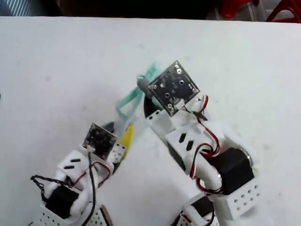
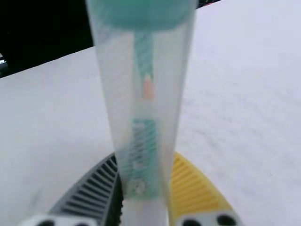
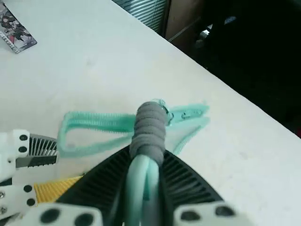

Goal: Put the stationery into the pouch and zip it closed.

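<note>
The left gripper (image 2: 143,190) pinches the pouch (image 2: 110,94), with one pencil (image 2: 143,136) already inside. The right gripper (image 3: 146,172) squeezes the teal strap (image 3: 149,127) at the pouch's open zip (image 3: 94,120). I think the zipping is still left to do.

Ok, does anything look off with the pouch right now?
The teal zipper gapes open in a loop while the left tool pinches the pouch and the right tool its teal strap. A pencil sits inside; nothing looks spilled or torn.

High view: overhead, looks down on table (image 1: 56,56), far edge along frame top. Both wrist views: very near, looking forward past own fingers (image 2: 190,190). Pouch (image 1: 128,101) shared by all three (right wrist view also catches left gripper (image 3: 51,165)).
</note>
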You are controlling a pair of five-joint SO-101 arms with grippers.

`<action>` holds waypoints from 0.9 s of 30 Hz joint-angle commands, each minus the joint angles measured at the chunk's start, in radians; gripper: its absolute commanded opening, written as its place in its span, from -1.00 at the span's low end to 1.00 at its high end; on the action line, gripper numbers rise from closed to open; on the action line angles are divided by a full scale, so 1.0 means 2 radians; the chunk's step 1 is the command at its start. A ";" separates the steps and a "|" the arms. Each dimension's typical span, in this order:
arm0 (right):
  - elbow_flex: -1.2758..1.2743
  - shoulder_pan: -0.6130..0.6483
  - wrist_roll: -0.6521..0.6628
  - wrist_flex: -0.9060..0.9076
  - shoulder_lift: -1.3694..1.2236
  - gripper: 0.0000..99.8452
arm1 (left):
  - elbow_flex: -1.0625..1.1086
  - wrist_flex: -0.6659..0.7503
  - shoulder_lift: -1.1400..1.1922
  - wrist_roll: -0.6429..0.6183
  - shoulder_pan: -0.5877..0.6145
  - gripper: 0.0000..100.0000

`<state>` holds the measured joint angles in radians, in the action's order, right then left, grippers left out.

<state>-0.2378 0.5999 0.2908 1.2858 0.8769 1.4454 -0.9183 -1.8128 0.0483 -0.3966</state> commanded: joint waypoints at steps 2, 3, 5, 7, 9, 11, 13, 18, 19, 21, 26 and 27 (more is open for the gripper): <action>0.021 0.007 0.007 0.016 0.046 -0.97 | -0.018 0.035 -0.004 -0.023 0.039 -0.95; 0.021 0.018 0.008 0.018 0.053 -0.97 | -0.018 0.035 -0.004 -0.023 0.040 -0.95; 0.021 0.040 0.030 0.033 0.060 -0.97 | -0.018 0.035 -0.004 -0.023 0.036 -0.95; 0.021 0.068 0.048 0.052 0.056 -0.97 | -0.018 0.035 -0.004 -0.023 0.036 -0.95; 0.021 0.093 0.063 0.070 0.047 -0.97 | -0.018 0.035 -0.004 -0.023 0.037 -0.95; 0.021 0.112 0.081 0.086 0.038 -0.97 | -0.018 0.035 -0.004 -0.023 0.038 -0.95; 0.021 0.122 0.096 0.101 0.032 -0.97 | -0.018 0.034 -0.004 -0.023 0.038 -0.95; -0.011 0.079 0.120 0.114 0.028 -0.97 | -0.018 0.031 -0.004 -0.023 0.039 -0.95; -0.025 0.065 0.120 0.114 0.028 -0.97 | -0.018 0.031 -0.004 -0.023 0.039 -0.95; -0.060 0.041 0.120 0.109 0.028 -0.97 | -0.018 0.031 -0.004 -0.023 0.039 -0.95; -0.134 -0.003 0.116 0.094 0.028 -0.66 | -0.018 0.031 -0.004 -0.023 0.039 -0.95; -0.142 -0.009 0.116 0.092 0.028 -0.50 | -0.018 0.031 -0.004 -0.023 0.039 -0.95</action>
<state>-0.4925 0.6291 0.5178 1.5037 0.9352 1.4454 -0.8922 -1.8113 0.0161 -0.3353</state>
